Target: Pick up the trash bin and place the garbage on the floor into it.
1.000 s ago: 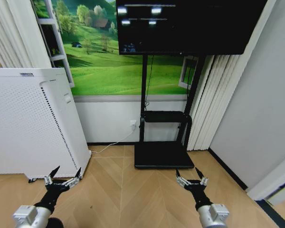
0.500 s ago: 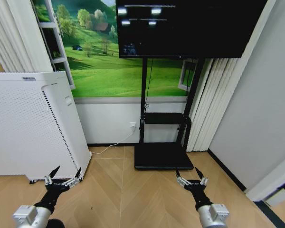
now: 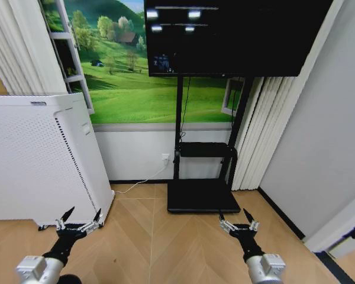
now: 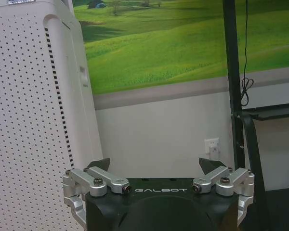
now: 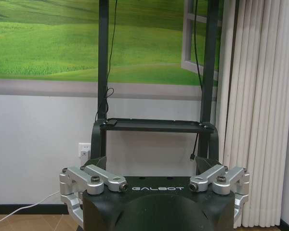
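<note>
Both arms hung low over the wood floor [image 3: 160,236], left gripper [image 3: 78,223] and right gripper [image 3: 239,223] spread wide, empty, the white appliance [image 3: 35,160] far left.

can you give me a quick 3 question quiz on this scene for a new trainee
1. True or false: the left gripper is shut on an object.
2. What stands on the floor nearest the left gripper? A) white perforated appliance B) curtain C) chair
3. What does the black stand carry at its top?

Key: 1. False, both it and the right gripper are open and empty. 2. A. 3. A dark screen.
</note>
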### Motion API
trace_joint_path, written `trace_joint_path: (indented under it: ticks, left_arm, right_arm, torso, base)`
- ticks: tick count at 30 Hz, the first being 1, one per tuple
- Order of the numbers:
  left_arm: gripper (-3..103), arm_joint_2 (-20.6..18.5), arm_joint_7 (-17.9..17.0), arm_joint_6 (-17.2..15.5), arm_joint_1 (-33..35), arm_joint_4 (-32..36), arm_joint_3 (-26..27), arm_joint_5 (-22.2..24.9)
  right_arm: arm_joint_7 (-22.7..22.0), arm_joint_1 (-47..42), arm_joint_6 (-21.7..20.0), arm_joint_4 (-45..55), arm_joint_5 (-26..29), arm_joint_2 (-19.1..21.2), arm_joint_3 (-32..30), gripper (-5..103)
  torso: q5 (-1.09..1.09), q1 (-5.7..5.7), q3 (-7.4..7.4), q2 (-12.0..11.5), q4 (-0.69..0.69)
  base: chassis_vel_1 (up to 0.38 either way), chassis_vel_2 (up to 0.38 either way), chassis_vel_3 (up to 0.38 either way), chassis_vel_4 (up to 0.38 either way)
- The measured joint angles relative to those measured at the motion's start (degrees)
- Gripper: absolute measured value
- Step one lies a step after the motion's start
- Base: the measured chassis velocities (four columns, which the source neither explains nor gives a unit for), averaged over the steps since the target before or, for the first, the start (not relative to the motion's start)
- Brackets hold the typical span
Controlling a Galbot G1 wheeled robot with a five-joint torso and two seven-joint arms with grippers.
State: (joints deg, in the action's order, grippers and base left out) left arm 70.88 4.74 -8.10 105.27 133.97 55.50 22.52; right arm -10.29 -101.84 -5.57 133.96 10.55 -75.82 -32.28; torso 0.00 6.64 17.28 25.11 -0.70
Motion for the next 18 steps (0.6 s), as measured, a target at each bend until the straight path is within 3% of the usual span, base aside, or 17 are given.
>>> trace_joint_path:
  ticks: [18]
  left_arm:
    - [100,0.0,0.0,0.0,0.0,0.0,0.0,0.0]
  right_arm:
    - [0.0,0.0,0.0,0.0,0.0,0.0,0.0,100]
  torso:
    - [0.0,1.76,2.84,4.6,0.0]
  base:
    - [0.0,0.0,0.0,0.0]
